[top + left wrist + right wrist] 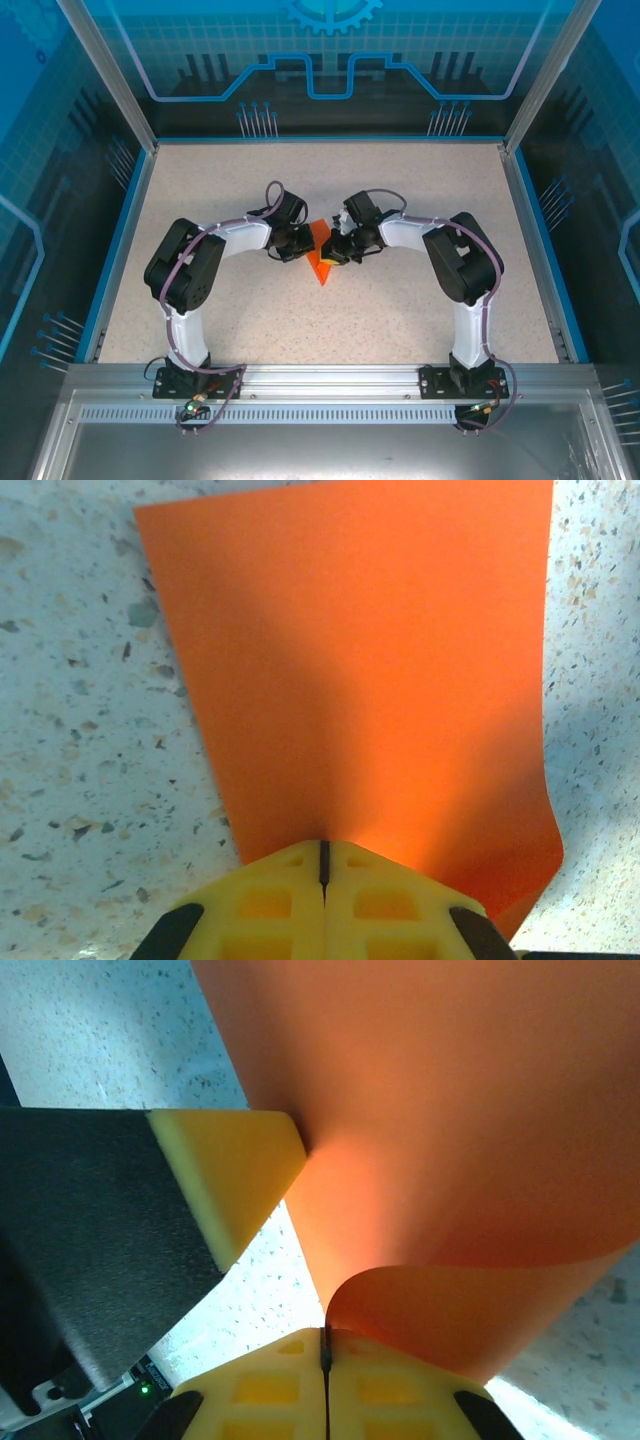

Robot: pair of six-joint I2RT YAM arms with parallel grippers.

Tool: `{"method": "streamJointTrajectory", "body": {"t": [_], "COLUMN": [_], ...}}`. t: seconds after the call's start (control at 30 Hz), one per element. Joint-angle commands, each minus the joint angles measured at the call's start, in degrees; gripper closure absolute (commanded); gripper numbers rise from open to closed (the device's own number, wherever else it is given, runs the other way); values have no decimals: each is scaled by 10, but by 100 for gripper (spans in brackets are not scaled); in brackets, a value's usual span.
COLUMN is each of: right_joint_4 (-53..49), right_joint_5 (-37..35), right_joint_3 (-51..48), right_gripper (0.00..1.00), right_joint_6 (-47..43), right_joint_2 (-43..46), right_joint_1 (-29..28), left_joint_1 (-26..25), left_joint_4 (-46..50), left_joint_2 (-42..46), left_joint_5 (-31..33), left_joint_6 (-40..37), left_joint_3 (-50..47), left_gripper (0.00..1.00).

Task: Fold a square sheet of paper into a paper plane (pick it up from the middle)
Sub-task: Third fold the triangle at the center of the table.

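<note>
- Left claw (323, 852) first: its two yellow fingers are pressed together with only a thin dark seam between them, and they press down on one edge of the thin bright orange sheet of paper (370, 660).
- From that spot the sheet spreads away from the wrist camera as a broad, plain panel over the pale speckled worktop (80, 680). One corner beside the fingers curls upward.
- Our right claw (325, 1342) is closed just as tightly. The paper rolls out of its seam in a soft curl, then lies spread out over the worktop.
- In the right wrist view we also see a yellow fingertip (230, 1170) of the left claw, on a black finger body, touching the paper where it bends.
- From above, the two claws meet nose to nose near the middle of the worktop. The paper sits between them as a small wedge pointing toward the arm bases.
- We cannot tell whether the wedge's tip rests on the worktop or hangs above it.
</note>
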State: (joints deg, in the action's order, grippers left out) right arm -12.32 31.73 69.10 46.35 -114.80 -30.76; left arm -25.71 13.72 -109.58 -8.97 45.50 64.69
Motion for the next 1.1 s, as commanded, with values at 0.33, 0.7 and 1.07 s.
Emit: {"method": "streamJointTrajectory", "body": {"t": [0.33,0.7,1.07], "right_joint_4": [44,40,35], "right_joint_5": [2,0,4], "right_joint_3": [-5,-5,2], "right_gripper": [93,93,92], "right_joint_6": [26,24,15], "right_joint_2": [-24,-31,-40], "right_joint_1": [-7,-6,-9], "left_joint_1": [1,0,0], "left_joint_4": [25,23,22], "left_joint_2": [-14,-13,-12], "left_joint_5": [0,-1,-3], "left_joint_6": [-17,-17,-19], "left_joint_3": [0,-1,-3], "left_gripper": [100,100,100]}}
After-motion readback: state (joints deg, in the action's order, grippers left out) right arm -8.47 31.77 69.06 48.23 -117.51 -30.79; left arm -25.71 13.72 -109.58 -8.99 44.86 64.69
